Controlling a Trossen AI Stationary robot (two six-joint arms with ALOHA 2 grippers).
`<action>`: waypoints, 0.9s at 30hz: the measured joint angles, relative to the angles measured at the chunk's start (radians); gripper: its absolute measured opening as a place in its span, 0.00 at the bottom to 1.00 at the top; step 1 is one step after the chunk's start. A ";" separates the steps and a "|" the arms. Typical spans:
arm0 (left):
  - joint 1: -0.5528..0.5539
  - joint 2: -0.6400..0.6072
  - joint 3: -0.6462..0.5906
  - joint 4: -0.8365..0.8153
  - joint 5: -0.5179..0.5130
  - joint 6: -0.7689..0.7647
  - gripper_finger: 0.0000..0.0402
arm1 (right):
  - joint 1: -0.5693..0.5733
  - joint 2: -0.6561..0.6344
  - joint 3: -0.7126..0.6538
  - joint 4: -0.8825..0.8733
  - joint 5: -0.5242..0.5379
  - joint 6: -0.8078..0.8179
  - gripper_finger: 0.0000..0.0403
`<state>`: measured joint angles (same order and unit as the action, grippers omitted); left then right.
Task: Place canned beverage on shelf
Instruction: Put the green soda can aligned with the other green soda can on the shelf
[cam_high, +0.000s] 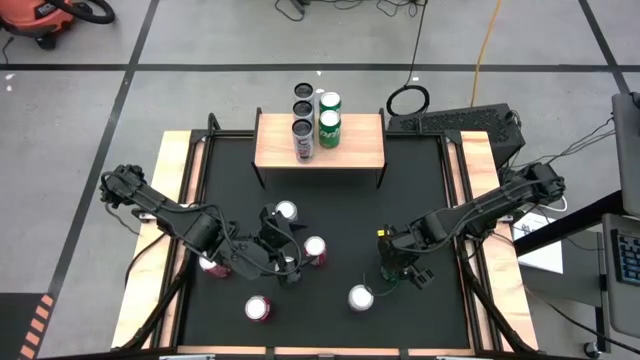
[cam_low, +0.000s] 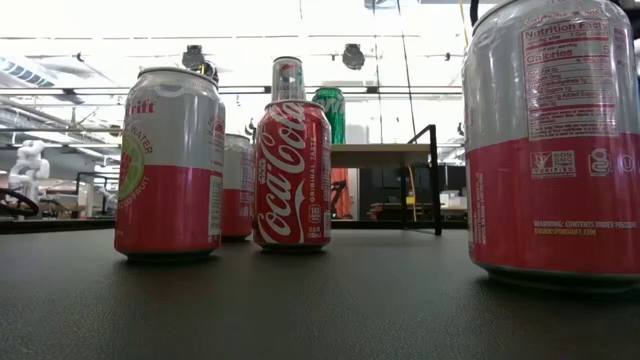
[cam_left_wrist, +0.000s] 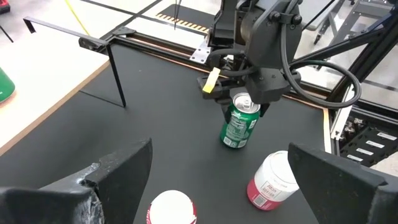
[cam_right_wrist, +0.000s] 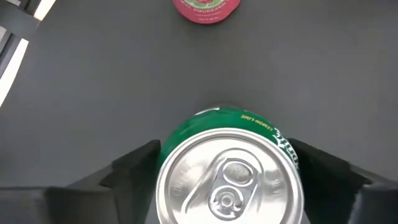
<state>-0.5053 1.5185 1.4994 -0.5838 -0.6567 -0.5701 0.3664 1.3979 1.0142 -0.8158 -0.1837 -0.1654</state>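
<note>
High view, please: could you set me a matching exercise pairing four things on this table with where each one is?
1 small light-wood shelf on black legs
2 green can standing on the black mat
3 red Coca-Cola can
4 left gripper

A directly under the right gripper
B jaws open, above a pink-and-white can
C carrying five cans
D centre of the low view

Pairs: 1-C, 2-A, 3-D, 4-B

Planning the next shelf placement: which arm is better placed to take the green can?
The right. Its gripper already straddles the upright green can, a finger on each side; the left gripper hangs open farther off, among the red cans.
</note>
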 joint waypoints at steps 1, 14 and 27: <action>0.000 0.000 0.000 0.000 0.000 0.000 0.94 | 0.000 0.000 0.000 0.000 0.000 0.000 0.74; 0.001 0.000 0.000 0.000 -0.002 0.000 0.94 | 0.000 0.001 0.058 -0.017 0.005 0.049 0.70; 0.001 0.000 0.000 0.000 -0.060 -0.025 0.94 | 0.000 0.000 0.137 -0.068 0.031 0.151 0.69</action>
<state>-0.5045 1.5185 1.4994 -0.5842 -0.7162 -0.5956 0.3660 1.3979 1.1514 -0.8838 -0.1528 -0.0141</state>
